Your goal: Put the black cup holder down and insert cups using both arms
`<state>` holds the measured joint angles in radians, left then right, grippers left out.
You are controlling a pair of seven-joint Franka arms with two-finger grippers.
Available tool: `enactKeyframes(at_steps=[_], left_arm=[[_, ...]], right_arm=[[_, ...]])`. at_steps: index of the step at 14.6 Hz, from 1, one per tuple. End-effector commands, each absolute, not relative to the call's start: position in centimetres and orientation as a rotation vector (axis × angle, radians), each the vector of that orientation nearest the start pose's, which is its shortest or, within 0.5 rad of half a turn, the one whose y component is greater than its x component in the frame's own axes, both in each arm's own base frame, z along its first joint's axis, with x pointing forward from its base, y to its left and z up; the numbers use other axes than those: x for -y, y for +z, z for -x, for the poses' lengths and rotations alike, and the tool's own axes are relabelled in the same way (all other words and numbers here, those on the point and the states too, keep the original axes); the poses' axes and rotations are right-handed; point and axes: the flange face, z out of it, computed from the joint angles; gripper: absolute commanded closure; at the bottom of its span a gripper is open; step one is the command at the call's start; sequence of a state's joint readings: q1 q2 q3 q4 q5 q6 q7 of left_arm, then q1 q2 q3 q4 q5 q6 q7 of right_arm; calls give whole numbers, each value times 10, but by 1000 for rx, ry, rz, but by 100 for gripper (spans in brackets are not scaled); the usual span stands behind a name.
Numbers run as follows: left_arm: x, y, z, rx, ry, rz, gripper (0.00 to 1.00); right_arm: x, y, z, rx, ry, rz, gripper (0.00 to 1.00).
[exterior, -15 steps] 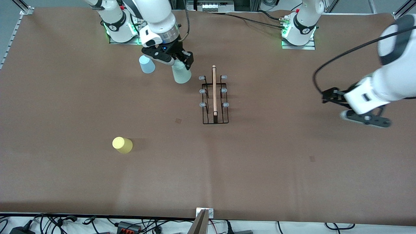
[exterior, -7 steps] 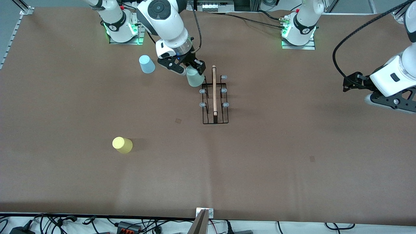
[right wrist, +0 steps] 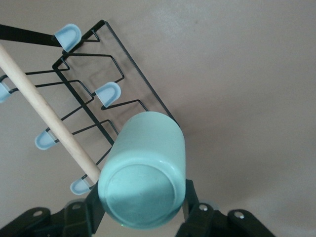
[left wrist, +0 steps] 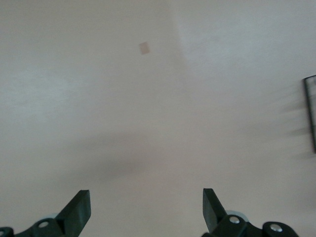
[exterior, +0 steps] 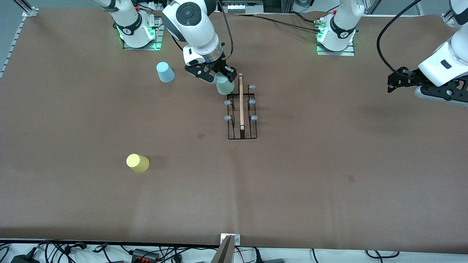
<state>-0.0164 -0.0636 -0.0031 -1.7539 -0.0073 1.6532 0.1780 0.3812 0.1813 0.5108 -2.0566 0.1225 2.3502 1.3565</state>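
held cup (exterior: 224, 87) over rack (exterior: 241, 120), apparently touching

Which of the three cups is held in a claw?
The pale green cup, gripped by the right claw over the rack; the other two stand free.

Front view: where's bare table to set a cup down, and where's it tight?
Free: the wide stretch nearer the camera than the black cup holder and yellow cup; also the table under the open left gripper. Crowded: the holder's end farthest from the camera, where the right gripper holds the green cup over a peg, light blue cup nearby.
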Motion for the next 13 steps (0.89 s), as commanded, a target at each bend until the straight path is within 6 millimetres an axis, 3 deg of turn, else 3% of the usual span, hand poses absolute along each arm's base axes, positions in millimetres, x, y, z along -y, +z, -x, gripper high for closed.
enactKeyframes(at_steps=[1, 3, 4, 6, 7, 8, 11, 13], left_arm=[[22, 595, -534, -326, -21, 3200, 0], [25, 595, -537, -343, -27, 3183, 0], [18, 607, -540, -328, -71, 3170, 0], [10, 608, -544, -304, -77, 3152, 0], [8, 603, -547, -299, -58, 3154, 0], [0, 602, -548, -278, -50, 3156, 0], [2, 606, -549, -280, -60, 3155, 0], [2, 608, -547, -280, -60, 3153, 0]], right_arm=[[-464, 368, -373, -831, 194, 2814, 82], [-465, 361, -374, -838, 205, 2809, 67], [-465, 359, -374, -837, 208, 2809, 59], [-466, 356, -375, -839, 212, 2811, 36], [-466, 356, -374, -837, 211, 2811, 15], [-466, 358, -375, -840, 211, 2807, 0], [-461, 368, -386, -826, 186, 2796, 0], [-442, 378, -405, -855, 148, 2784, 0]])
